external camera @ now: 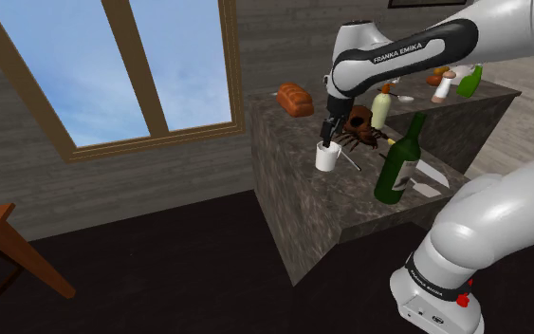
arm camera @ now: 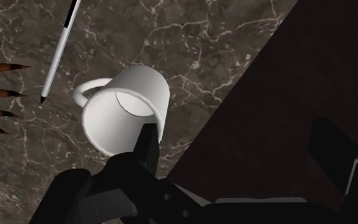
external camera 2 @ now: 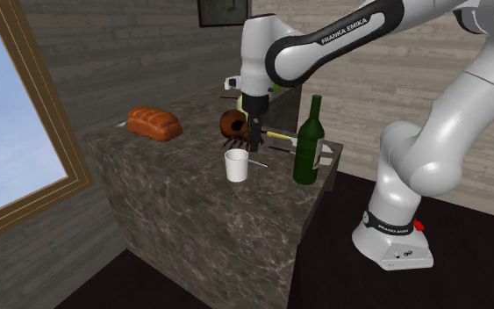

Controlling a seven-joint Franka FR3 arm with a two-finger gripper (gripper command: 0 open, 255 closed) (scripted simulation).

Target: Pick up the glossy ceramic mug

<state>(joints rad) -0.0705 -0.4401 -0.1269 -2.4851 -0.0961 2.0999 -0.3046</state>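
The mug (external camera: 327, 157) is white, smooth and cylindrical, with a loop handle. It stands upright on the dark veined stone counter (external camera: 293, 190), near one counter edge. The gripper (external camera: 327, 136) hangs just above it, fingers spread, with one fingertip (arm camera: 147, 140) over the rim. A white pen (arm camera: 56, 57) lies beside the handle, and a green bottle (external camera: 399, 161) stands nearby.

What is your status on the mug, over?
End effector open, above white mug. Mug upright near counter edge, not held. Pen beside it, not touching.

Bread loaf (external camera 2: 154, 123), green btl (external camera 2: 307, 149), pen (arm camera: 58, 54), maybe spider (external camera 2: 233, 123).
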